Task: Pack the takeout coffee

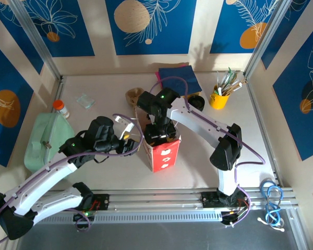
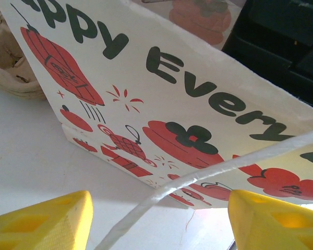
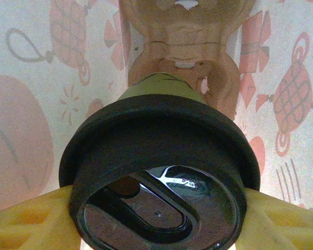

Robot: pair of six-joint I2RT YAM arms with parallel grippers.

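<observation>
Our right gripper (image 3: 157, 221) clamps the takeout coffee (image 3: 161, 156) inside the paper bag (image 1: 164, 153) at centre frame, over the pulp carrier (image 3: 180, 52) within. Our left gripper (image 2: 159, 219) stands apart, straddling the bag's handle (image 2: 198, 179).

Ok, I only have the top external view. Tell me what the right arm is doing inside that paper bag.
Observer: Its right fingers grip the takeout coffee by its black lid.
Operator: Report what's underneath.
Observer: A brown pulp carrier lies in the bag below the coffee.
Operator: Now the left arm.
Observer: The left fingers stand open, the bag's white handle cord running between them.
</observation>
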